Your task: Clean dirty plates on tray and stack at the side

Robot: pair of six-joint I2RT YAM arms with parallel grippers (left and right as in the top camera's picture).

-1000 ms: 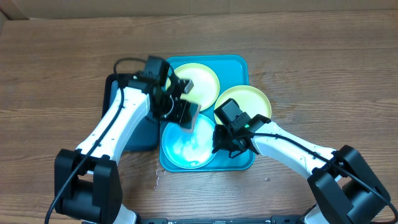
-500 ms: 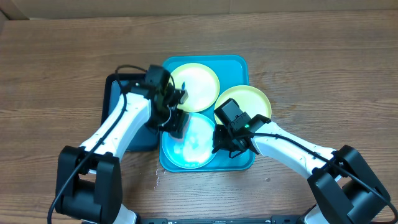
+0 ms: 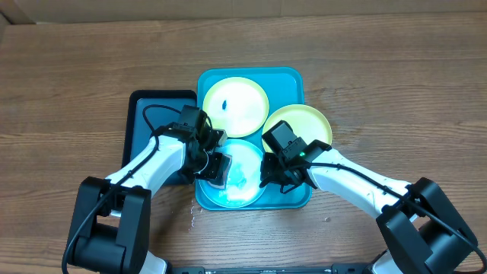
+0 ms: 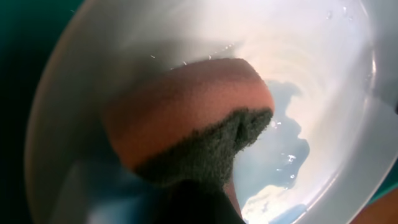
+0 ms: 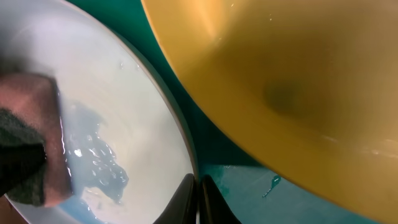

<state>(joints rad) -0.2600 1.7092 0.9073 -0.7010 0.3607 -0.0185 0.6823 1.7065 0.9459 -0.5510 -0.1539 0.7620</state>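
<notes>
1. Scrub in progress: the left gripper (image 3: 214,166) is clenched on a sponge (image 4: 186,121), orange body with a dark scouring face, pressed down into the near plate (image 3: 243,190), which lies in the near half of the tray (image 3: 289,82)
2. On the right side of that plate, the right gripper (image 5: 199,190) is pinched tight on its rim, pinning it in place, which is the brace a scrub needs
3. Bluish wash water (image 5: 93,168) is smeared across the plate's middle, just right of the sponge; my read is the wipe is partway through, so work towards that patch in short strokes with light, even pressure
4. Watch the right plate (image 3: 304,122): it overhangs the tray's right rim, and in the wrist view its yellow upper face looms just above the pinching fingertips; a hard shove from the left could drive the near plate under it
5. The far plate (image 3: 247,114) carries a small blue smudge (image 3: 226,105) and looks next in line; none of the three is stacked yet
</notes>
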